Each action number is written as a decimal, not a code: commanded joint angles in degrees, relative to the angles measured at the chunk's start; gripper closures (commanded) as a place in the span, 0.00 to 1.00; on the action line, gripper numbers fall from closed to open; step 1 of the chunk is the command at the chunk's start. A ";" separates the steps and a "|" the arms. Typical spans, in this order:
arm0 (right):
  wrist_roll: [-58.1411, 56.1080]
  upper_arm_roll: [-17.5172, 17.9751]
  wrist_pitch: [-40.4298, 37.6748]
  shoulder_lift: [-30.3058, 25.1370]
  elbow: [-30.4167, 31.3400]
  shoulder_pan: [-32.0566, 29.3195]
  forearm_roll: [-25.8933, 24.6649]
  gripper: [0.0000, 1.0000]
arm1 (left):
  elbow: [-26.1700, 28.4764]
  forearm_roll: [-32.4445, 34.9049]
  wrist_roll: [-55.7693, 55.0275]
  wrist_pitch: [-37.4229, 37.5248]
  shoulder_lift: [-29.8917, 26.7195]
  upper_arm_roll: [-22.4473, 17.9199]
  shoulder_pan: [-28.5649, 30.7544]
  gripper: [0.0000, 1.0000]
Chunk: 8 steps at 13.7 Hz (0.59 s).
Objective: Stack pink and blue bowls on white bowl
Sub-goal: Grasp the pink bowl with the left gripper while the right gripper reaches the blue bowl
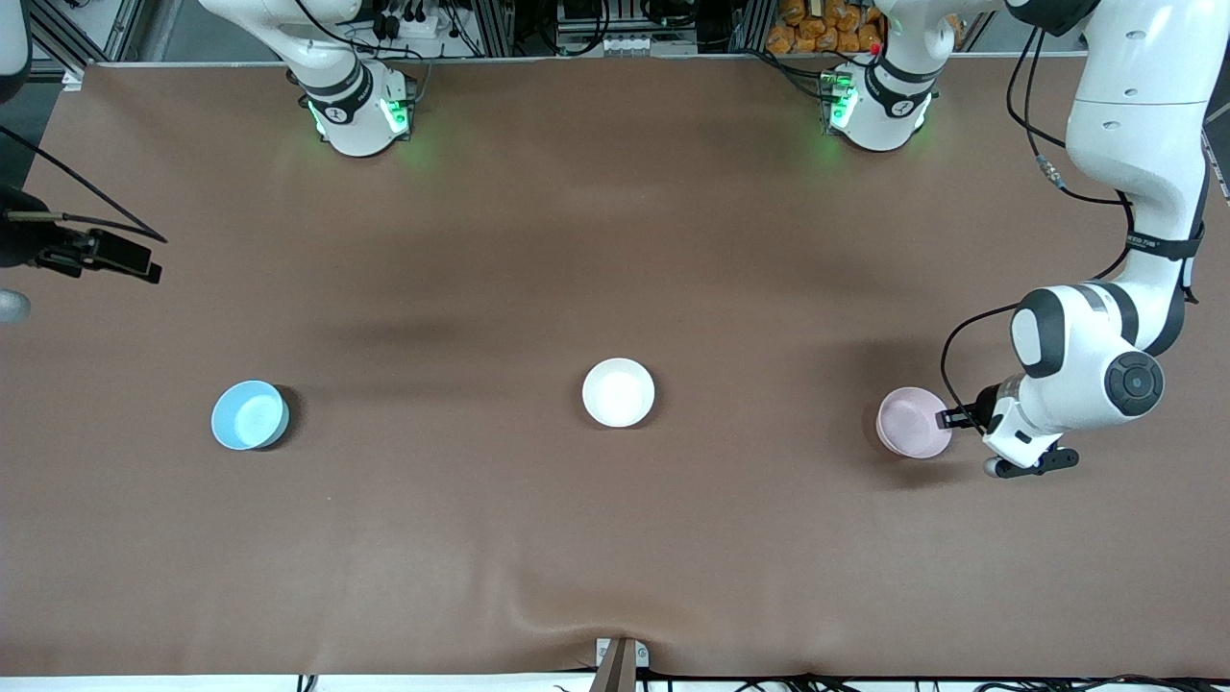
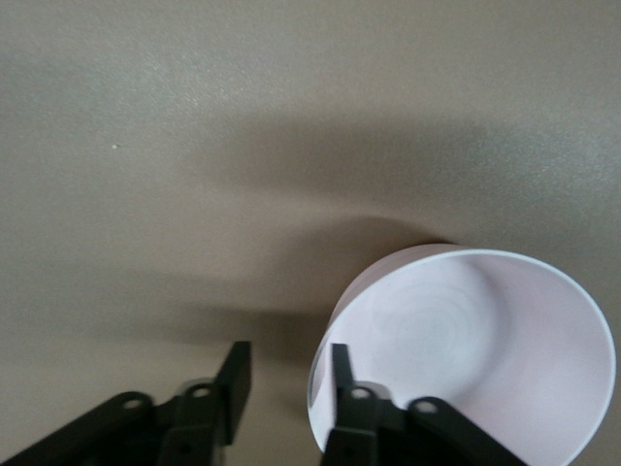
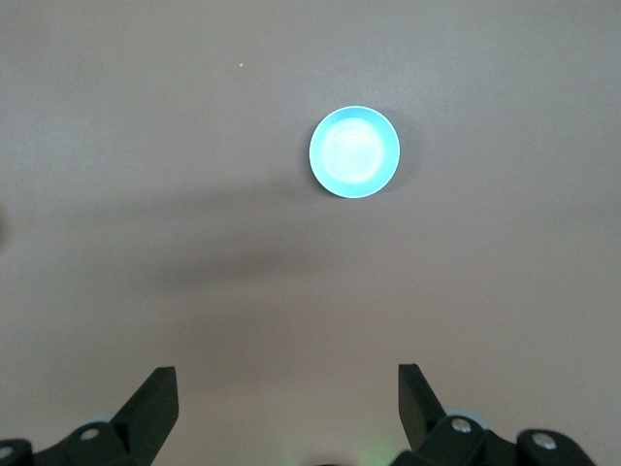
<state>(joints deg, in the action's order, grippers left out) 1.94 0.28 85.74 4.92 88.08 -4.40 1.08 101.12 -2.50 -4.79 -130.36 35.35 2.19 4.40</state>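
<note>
Fingers of the left gripper [image 2: 286, 388] straddle the rim of the glossy pale pink bowl [image 1: 913, 422], closing on it at the front view's right. Glossy white bowl [image 1: 618, 392] sits mid-desk, sky-blue bowl [image 1: 250, 414] lower left beneath the waiting, wide-open right gripper [image 3: 286, 403].

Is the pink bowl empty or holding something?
Empty: the left wrist view shows the pink bowl's bare inside, apart from one finger reaching over the rim.

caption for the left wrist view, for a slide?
Left gripper with fingers straddling the pink bowl rim, one inside, one outside, on the brown table.
</note>
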 commanded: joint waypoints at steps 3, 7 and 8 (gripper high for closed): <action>0.08 0.77 1.35 4.57 -0.71 -2.98 -0.38 0.00 | 0.57 -0.84 1.36 -0.34 -0.10 0.97 -0.53 1.00; 0.08 0.77 3.47 9.05 -0.62 -7.19 -0.64 0.00 | 0.66 -1.02 0.05 3.96 -2.73 5.70 -0.09 1.00; 0.08 0.77 3.47 9.32 -0.63 -7.64 -0.47 0.00 | 0.66 -1.11 -0.39 4.58 -3.44 7.29 -0.09 1.00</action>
<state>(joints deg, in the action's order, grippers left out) 1.90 0.14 89.26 12.75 88.23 -9.87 0.72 100.97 -2.53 -4.62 -128.13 34.43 6.78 4.18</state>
